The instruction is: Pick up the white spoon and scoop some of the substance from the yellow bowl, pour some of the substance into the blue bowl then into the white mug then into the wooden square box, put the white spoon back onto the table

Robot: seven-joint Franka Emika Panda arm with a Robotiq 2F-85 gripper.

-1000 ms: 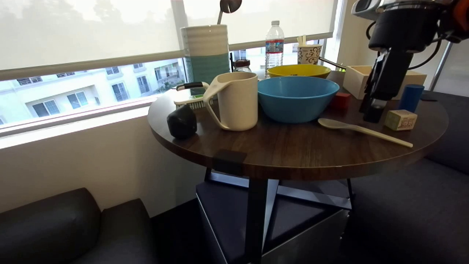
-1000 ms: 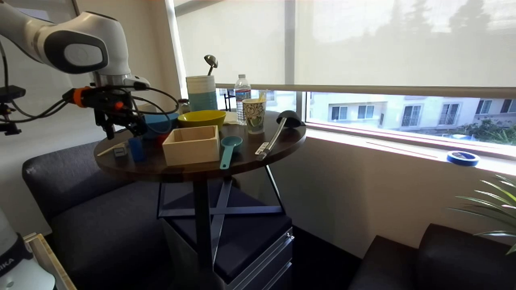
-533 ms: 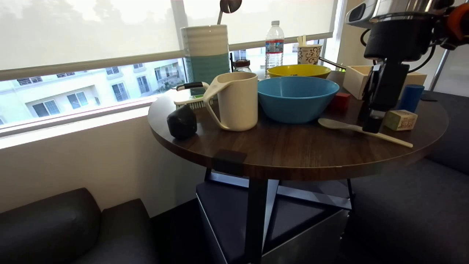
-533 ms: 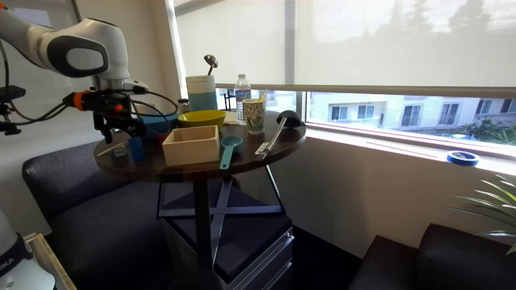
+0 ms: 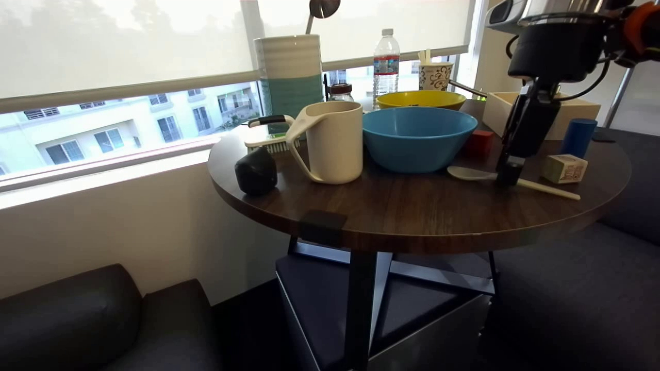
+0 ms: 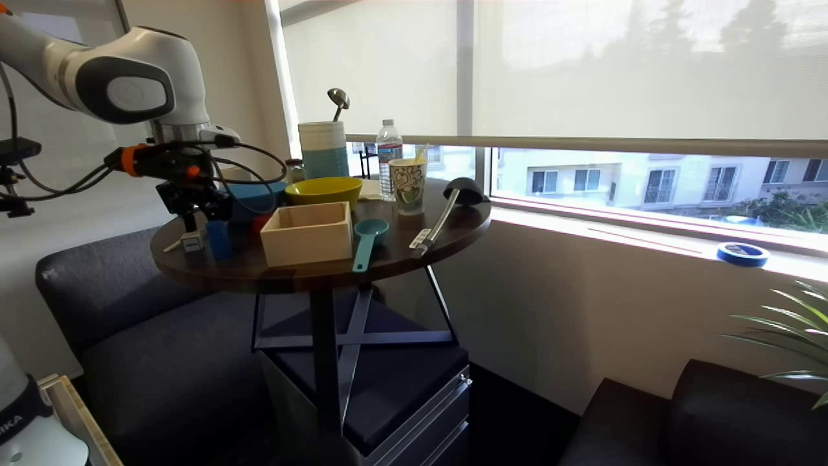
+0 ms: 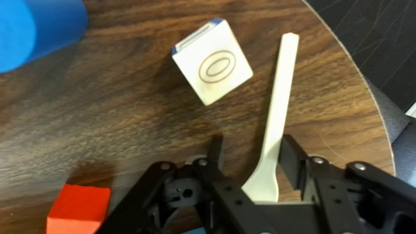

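The white spoon (image 7: 282, 87) lies on the table (image 5: 412, 211), its handle between the fingers of my gripper (image 7: 252, 143). One finger (image 7: 292, 159) is against or very near the handle; a gap separates the other from it. Fingertips are low over the spoon in an exterior view, where the gripper (image 5: 508, 178) hides part of the handle. The blue bowl (image 5: 418, 147) stands by the spoon's oval end, with the yellow bowl (image 5: 420, 99) behind it and the white mug (image 5: 337, 147) beside it. The wooden square box (image 6: 307, 243) sits farther off. No substance can be made out.
A wooden cube (image 7: 213, 61) lies close to the spoon handle, near a blue cylinder (image 7: 48, 32). A red block (image 7: 78, 208) rests beside the blue bowl. Farther back are a bottle (image 6: 389, 155), a patterned cup (image 6: 409, 188), a teal scoop (image 6: 369, 239) and a ladle (image 6: 446, 213).
My gripper has come down to the spoon and its fingers have drawn partly together. The spoon's handle end has swung slightly away from the table's near edge in an exterior view.
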